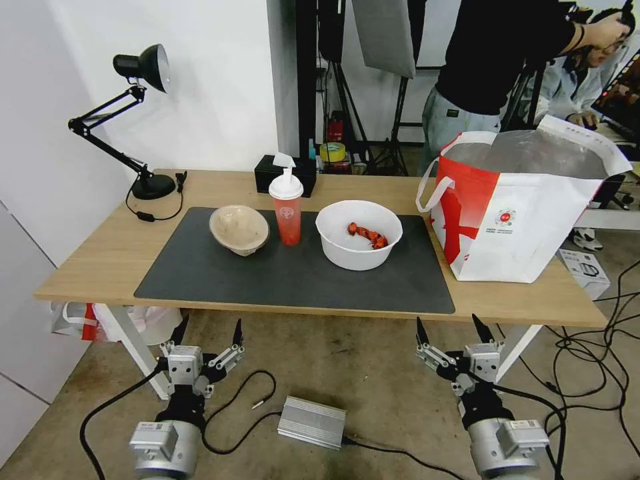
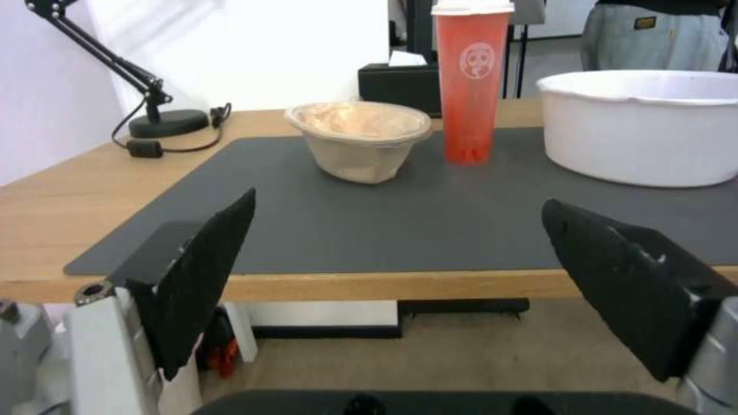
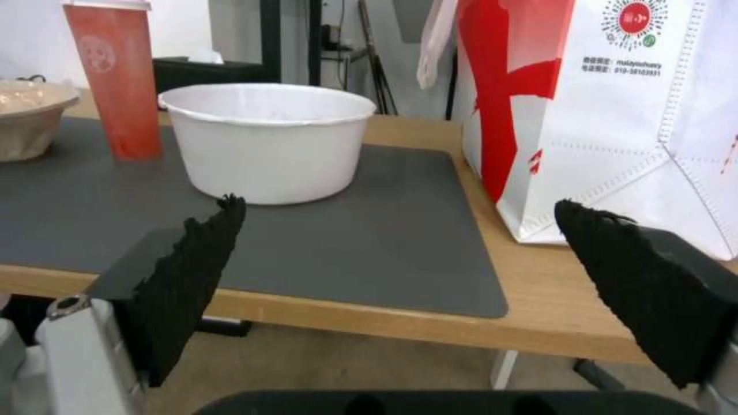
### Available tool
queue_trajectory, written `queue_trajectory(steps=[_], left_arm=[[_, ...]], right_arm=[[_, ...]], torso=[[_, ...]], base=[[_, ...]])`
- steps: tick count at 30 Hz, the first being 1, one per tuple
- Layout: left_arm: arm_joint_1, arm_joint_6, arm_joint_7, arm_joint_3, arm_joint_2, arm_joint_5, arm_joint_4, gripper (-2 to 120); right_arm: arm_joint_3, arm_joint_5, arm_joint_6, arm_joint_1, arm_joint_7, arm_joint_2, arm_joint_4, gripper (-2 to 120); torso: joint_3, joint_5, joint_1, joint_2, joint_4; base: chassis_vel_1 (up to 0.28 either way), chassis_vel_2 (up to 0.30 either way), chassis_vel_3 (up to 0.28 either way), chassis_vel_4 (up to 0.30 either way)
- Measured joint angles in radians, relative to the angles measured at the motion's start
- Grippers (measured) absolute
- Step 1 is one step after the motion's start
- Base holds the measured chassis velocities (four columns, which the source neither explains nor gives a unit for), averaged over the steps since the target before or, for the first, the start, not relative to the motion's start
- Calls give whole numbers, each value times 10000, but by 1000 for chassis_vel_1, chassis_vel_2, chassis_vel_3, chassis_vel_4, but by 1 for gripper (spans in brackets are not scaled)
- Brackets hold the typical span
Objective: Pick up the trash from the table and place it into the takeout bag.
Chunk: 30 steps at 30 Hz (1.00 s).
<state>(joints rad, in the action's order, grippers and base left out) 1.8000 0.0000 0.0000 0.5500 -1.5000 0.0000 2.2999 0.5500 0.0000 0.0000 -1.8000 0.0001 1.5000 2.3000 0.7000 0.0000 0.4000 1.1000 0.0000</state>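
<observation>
The light-wood surface (image 1: 120, 253) carries a dark mat. The takeout bag (image 1: 527, 220) stands open at its right end; leftward sit the white bowl (image 1: 359, 235), red cup and beige bowl (image 1: 239, 229). The right gripper (image 1: 455, 328), nearer the white bowl, and left gripper (image 1: 208, 330) hover before the front edge, fingers spread wide, empty.

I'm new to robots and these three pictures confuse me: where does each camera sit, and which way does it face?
Head view: high on the robot, looking forward and down at the table; left gripper and right gripper show low, before its near edge.
Left wrist view: a little above the tabletop, facing the beige bowl between its own open fingers.
Right wrist view: same height, facing the takeout bag.
Both wrist views share the white bowl and the red cup.
</observation>
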Motion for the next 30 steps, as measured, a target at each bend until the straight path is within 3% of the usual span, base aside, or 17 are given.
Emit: queue_trajectory(steps=[20, 25, 30], left_arm=[[0, 0, 0, 0, 0, 0, 0, 100], [3, 29, -93, -25, 39, -42, 12, 100], [48, 406, -1238, -321, 553, -656, 449, 100]], right_arm=[[-23, 84, -43, 19, 55, -138, 6, 100], [-251, 986, -564, 243, 751, -1387, 304, 100], [-525, 2041, -1180, 508, 1570, -2842, 650, 100]], torso=[[0, 3, 0, 0, -1], [0, 2, 0, 0, 0], [0, 1, 0, 0, 0]], base=[[0, 0, 0, 0], [0, 0, 0, 0], [0, 0, 0, 0]])
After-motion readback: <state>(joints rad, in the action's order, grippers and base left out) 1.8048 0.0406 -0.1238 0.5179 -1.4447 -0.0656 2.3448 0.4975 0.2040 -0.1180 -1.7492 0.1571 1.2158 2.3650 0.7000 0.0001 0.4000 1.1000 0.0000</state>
